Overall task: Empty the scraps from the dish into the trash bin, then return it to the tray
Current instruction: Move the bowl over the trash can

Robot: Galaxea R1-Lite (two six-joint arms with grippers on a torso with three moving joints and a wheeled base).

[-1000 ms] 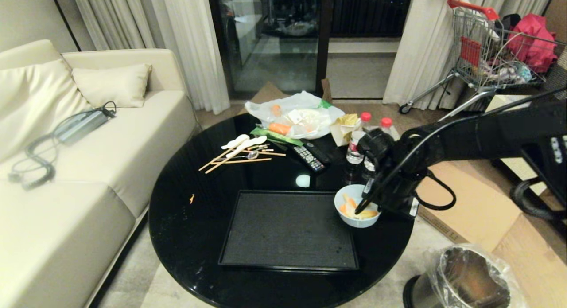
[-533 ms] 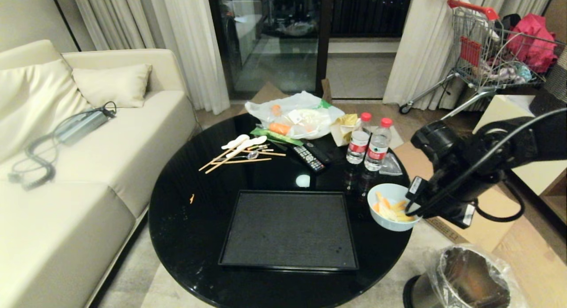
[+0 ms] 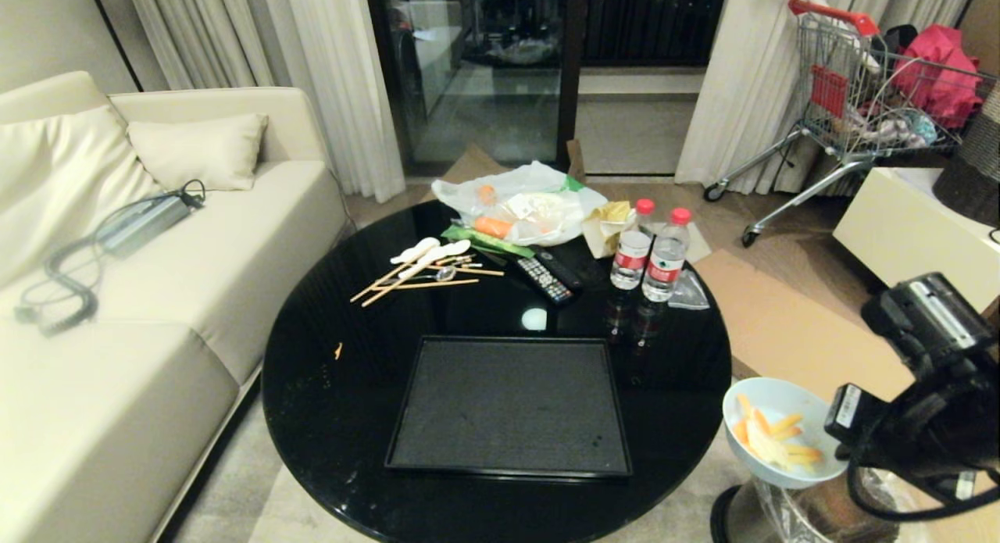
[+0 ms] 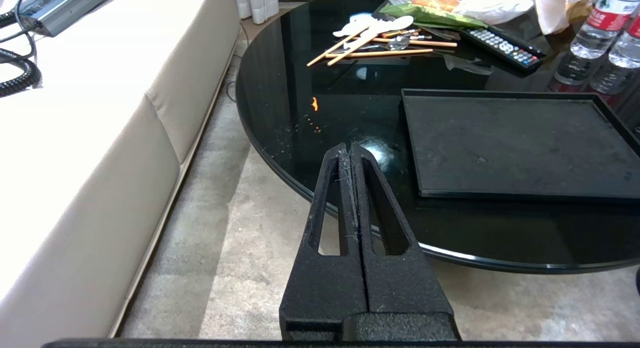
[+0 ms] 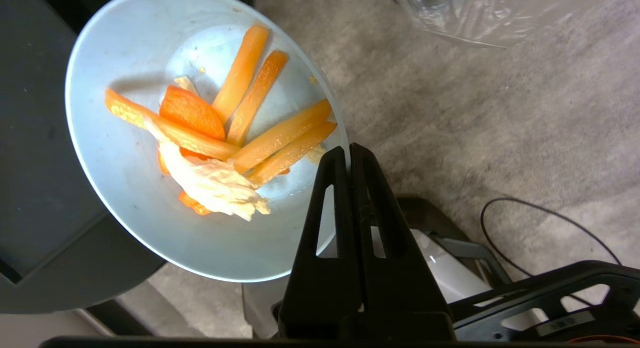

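Right gripper (image 5: 348, 152) pinched tight on rim of small pale-blue round dish (image 3: 769, 412), orange and pale scraps (image 5: 225, 137) inside, held off the table above shiny metal trash bin (image 3: 789, 512). Flat black rectangular tray (image 3: 508, 406) bare on glossy round table (image 3: 328, 418). Left gripper (image 4: 350, 155) closed, empty.

**Bowl carried off the table toward the bin**

The right gripper (image 3: 836, 441), clamped on the bowl's (image 3: 769, 449) rim, swung the bowl away from the tray's (image 3: 508, 406) right edge, out past the rim of the round table (image 3: 328, 418) and slightly higher. It ended up off the table, above the metal bin (image 3: 781, 512) on the floor. The scraps (image 3: 769, 437) rode along inside, and the bowl finished tilted. The arm pulled back from over the table, uncovering the two water bottles (image 3: 652, 254).
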